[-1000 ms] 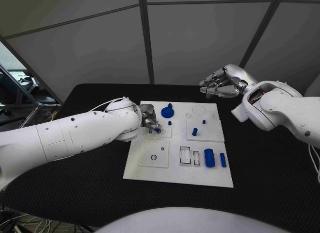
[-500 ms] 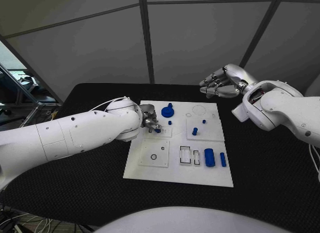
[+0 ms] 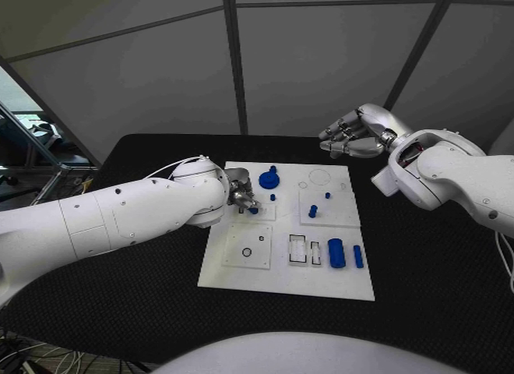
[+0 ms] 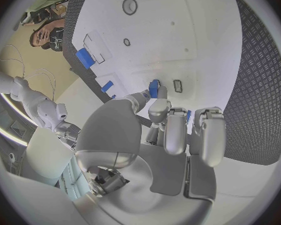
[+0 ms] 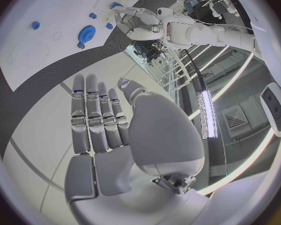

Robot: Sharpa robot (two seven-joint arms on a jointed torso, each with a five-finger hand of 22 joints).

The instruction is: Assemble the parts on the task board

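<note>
The white task board [image 3: 282, 269] lies in the middle of the black table. My left hand [image 3: 239, 194] hovers over the board's left far part and pinches a small blue part [image 3: 252, 209] between thumb and finger; the left wrist view shows this part [image 4: 154, 88] at the fingertips, just over the board [image 4: 178, 30]. A blue gear-like disc [image 3: 269, 181], short blue pegs [image 3: 312, 210] and a blue cylinder [image 3: 337, 253] with a slimmer bar [image 3: 358, 256] sit on the board. My right hand [image 3: 353, 133] is raised beyond the board's far right corner, fingers extended and holding nothing.
Two rectangular slots [image 3: 297, 249] and a small round hole [image 3: 247, 252] are in the board's near half, and a round recess [image 3: 319, 177] is at its far edge. Black table [image 3: 122, 296] surrounds the board. Grey wall panels stand behind the table.
</note>
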